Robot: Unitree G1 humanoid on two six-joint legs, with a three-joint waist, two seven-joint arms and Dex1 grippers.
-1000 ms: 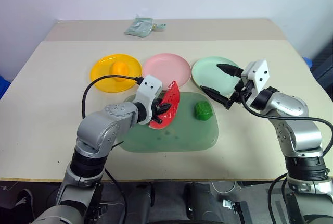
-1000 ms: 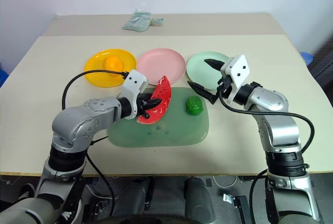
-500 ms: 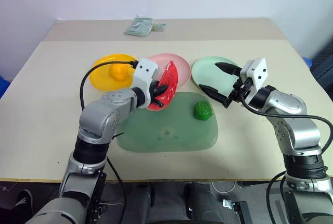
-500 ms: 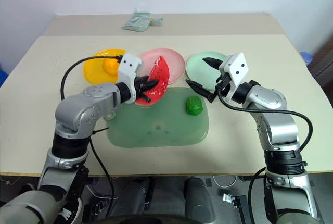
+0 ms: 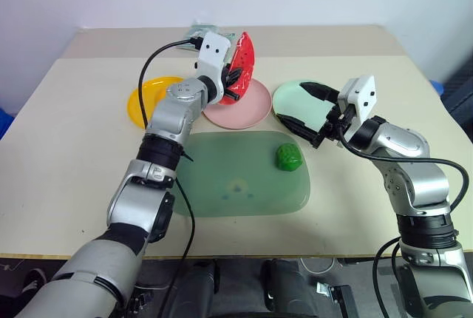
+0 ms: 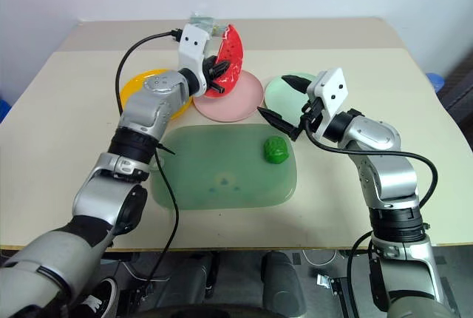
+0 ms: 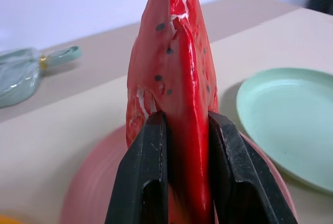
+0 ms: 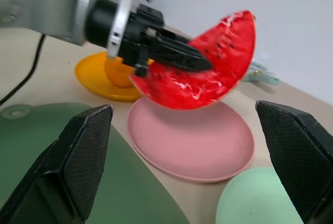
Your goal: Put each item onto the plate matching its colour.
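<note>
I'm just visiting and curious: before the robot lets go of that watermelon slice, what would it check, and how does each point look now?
1. Left claw shut on watermelon slice: ok.
2. Slice above pink plate: ok.
3. Pink plate bare: ok.
4. Slice low enough to release gently: not ok, held well above.
5. Right claw open, clear of the pink plate: ok.
6. Green vegetable waiting on the mat: ok.

Mat (image 5: 236, 177): large translucent green, flat on the tabletop (image 5: 66, 155)
Packet (image 5: 194, 33): small pale-green plastic bag, at the far edge
</note>
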